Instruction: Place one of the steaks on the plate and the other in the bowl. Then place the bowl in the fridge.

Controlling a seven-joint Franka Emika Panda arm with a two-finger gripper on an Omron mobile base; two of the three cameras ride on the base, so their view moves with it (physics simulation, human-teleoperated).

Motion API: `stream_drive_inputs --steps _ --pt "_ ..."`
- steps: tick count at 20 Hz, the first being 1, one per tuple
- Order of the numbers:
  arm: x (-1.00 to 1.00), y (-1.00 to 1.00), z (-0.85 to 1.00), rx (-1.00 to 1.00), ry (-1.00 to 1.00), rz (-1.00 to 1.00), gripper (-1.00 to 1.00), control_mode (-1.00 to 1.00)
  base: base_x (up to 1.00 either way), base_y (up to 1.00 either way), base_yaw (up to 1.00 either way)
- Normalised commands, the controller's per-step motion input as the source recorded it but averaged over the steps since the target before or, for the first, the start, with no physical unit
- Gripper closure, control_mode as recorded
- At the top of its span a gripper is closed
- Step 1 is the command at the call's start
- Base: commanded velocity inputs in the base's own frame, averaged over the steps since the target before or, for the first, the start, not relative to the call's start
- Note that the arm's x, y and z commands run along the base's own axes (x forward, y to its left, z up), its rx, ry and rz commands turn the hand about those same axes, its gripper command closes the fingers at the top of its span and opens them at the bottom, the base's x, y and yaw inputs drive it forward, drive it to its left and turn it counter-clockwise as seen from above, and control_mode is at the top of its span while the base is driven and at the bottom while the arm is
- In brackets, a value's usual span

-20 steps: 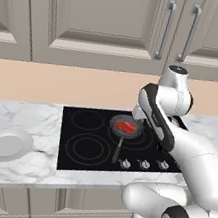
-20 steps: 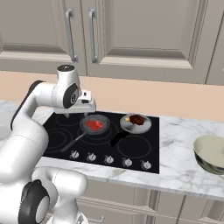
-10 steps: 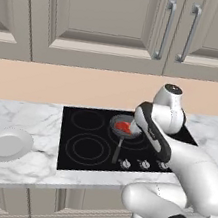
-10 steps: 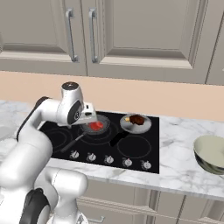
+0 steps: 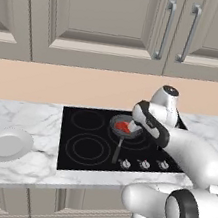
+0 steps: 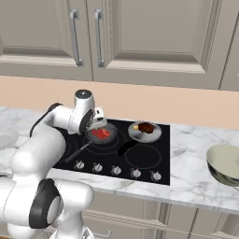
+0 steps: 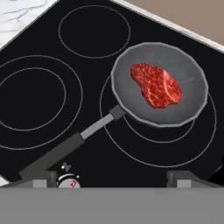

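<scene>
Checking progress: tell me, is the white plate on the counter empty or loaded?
Empty: the plate shows only bare white, and a steak lies in the frying pan.

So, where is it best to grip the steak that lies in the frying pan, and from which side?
Come straight down from above with the hand. The steak lies flat inside the frying pan, whose raised rim probably blocks a sideways approach. Close the fingers across the slab's narrower width, near its middle, so it hangs balanced when lifted.

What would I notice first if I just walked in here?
Probably the bright red steak lying in the dark frying pan on the black stove, with the robot's pincer hovering right above it. A white plate waits on the marble counter left of the stove.
</scene>
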Motion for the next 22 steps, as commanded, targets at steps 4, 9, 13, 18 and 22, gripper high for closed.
stream_drive_inputs --steps 4,9,13,18,22 --pt "0.56 0.0 -0.28 0.0 -0.06 0.13 -1.0 -1.0 0.0 0.0 0.0" --pt "0.55 0.0 -0.39 0.0 -0.01 0.12 -1.0 -1.0 0.0 0.0 0.0" --pt "0.58 0.0 -0.36 0.0 0.0 0.13 -1.0 -1.0 0.0 0.0 0.0" --pt "0.59 0.0 -0.33 0.0 0.0 0.12 -1.0 -1.0 0.0 0.0 0.0" --pt "0.53 0.0 -0.36 0.0 0.0 0.12 -1.0 -1.0 0.0 0.0 0.0"
